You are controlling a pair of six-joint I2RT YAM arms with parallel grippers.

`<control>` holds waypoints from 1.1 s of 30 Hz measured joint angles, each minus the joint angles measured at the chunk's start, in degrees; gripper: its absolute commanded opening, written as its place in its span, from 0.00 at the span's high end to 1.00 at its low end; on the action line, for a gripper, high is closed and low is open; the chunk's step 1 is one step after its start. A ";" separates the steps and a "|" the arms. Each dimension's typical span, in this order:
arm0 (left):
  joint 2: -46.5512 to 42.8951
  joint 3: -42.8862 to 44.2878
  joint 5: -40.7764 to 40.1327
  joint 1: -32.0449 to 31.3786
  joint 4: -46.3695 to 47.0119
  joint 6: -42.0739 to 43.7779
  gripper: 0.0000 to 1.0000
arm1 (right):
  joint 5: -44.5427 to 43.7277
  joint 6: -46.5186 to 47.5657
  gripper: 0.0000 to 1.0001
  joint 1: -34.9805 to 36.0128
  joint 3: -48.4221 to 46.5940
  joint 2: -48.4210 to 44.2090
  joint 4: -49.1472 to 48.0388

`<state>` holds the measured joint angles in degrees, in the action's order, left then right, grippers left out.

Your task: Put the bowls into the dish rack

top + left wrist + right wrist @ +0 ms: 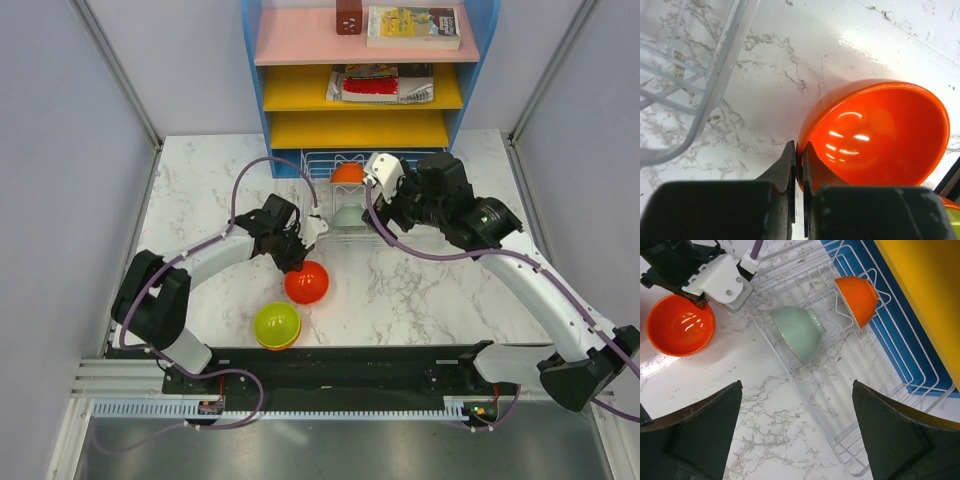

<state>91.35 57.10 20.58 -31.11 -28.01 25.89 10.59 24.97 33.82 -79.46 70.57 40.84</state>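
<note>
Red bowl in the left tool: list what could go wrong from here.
1. The left tool pinches only a thin bit of glossy rim on the red bowl; it could slip or swing when lifted.
2. The right tool hangs open over the dish rack; bringing the bowl in could make the arms collide.
3. The mint bowl leans in the rack and might be knocked over.

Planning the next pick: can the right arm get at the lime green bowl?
Probably not: the open right gripper is at the dish rack, and the left gripper, shut on the red bowl, lies between it and the lime green bowl.
</note>
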 measured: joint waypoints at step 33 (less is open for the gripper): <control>-30.80 7.61 6.95 23.93 -2.12 -1.60 0.98 | -21.88 -6.12 0.02 -6.29 -5.46 26.75 -13.53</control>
<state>60.55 64.71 27.53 -7.18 -30.13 24.29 -11.29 18.85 27.53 -84.93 97.32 27.31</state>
